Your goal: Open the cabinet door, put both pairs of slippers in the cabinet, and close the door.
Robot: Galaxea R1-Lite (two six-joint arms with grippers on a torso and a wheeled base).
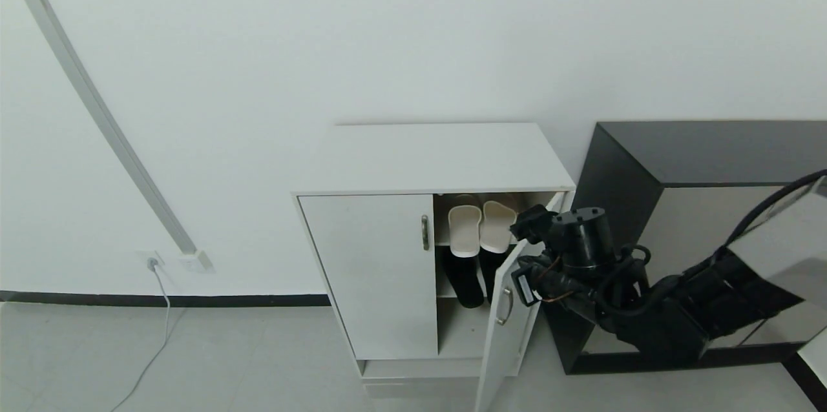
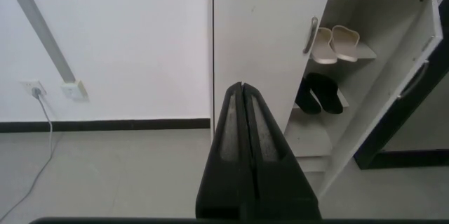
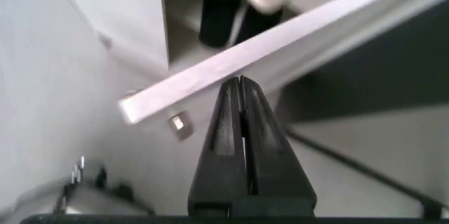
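Nearest in, the left gripper (image 2: 242, 87) hangs back from the cabinet (image 1: 439, 154) with its fingers pressed together, holding nothing; by the look of it, it is simply keeping out of the door's swing. The right gripper (image 3: 242, 80) is pinched closed too and empty, its tip at the top edge of the open door (image 1: 501, 354), touching or a hair off, I can't tell which. That looks like a set-up to nudge the door home. Past the door, both pairs are stowed on the cabinet's right side. The white slippers (image 1: 481, 228) sit on the top shelf (image 2: 366, 53), soles facing out, heels hanging over its front edge. The black slippers (image 1: 471, 276) stand side by side on the shelf below (image 2: 342, 103). The closed door (image 1: 371, 270) covers the left half. Only the closing seems left.
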